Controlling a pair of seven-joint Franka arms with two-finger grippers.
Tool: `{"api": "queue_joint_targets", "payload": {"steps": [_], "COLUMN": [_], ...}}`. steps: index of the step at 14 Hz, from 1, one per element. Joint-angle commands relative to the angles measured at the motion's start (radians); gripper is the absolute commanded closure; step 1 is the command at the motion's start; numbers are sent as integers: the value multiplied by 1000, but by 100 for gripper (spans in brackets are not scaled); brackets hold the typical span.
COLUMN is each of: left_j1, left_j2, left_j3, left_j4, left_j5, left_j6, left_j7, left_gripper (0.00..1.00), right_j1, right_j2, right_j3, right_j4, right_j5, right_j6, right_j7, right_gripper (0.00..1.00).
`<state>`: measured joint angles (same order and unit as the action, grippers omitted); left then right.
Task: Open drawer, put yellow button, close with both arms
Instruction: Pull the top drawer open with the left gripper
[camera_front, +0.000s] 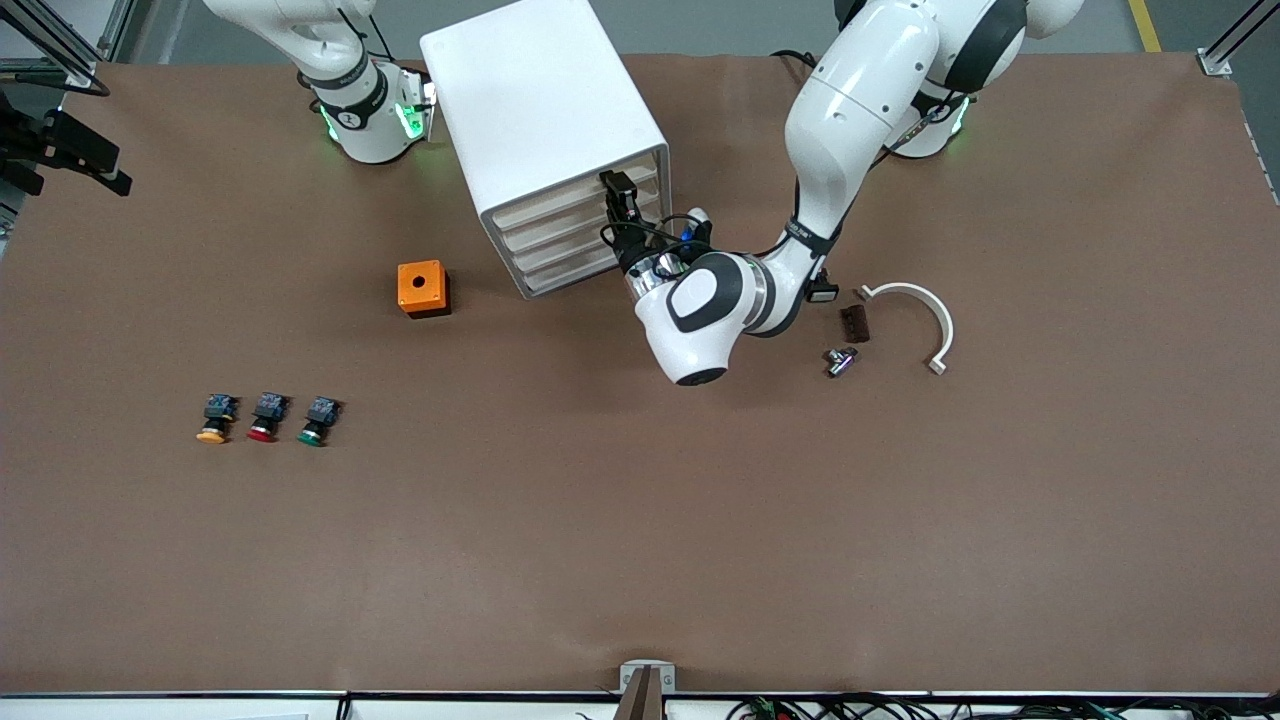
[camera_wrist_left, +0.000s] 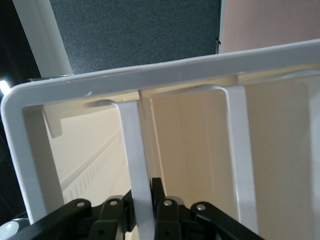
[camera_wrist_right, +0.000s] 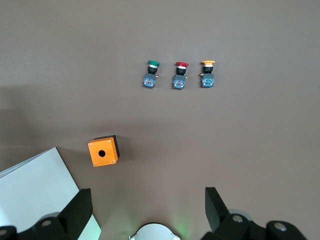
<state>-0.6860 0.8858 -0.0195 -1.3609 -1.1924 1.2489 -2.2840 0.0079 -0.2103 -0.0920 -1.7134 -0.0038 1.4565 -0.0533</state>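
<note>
Here the left pincer is clenched on the front lip of the cabinet's top drawer; the right pincer, released, waits above the tabletop, and the yellow button lies well apart, toward the right arm's end.

Both arms are glossy white with black joint sections, green-lit bases, black cables and silver-screwed black jaws.

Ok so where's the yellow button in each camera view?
Front view: yellow button, end of the three-button row toward the right arm's end.
Left wrist view: not in it.
Right wrist view: yellow button, end of the same row.
Shared landmark: orange box.
</note>
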Motion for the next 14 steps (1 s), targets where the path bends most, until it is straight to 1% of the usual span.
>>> {"api": "queue_joint_targets", "payload": {"steps": [1,7,14], "left_j1": [37,117,219], "left_j2": [-7,-16,-24], "left_j3": [12,27,27], "left_j4": [0,8,16], "left_j5": [-13,-13,-7], "left_j6": [6,4,6], "left_j7": [18,18,29], "left_gripper": [94,93,90], "right_j1": [6,3,0], "right_j2": [-26,-26,-26], "right_j3": [-5,-6,-6], "right_j4": [-22,-22,-23], "right_j5": [11,11,11], "right_j6": [8,4,4], "right_j7": [-5,-7,-26], "right_gripper": [0,0,0]}}
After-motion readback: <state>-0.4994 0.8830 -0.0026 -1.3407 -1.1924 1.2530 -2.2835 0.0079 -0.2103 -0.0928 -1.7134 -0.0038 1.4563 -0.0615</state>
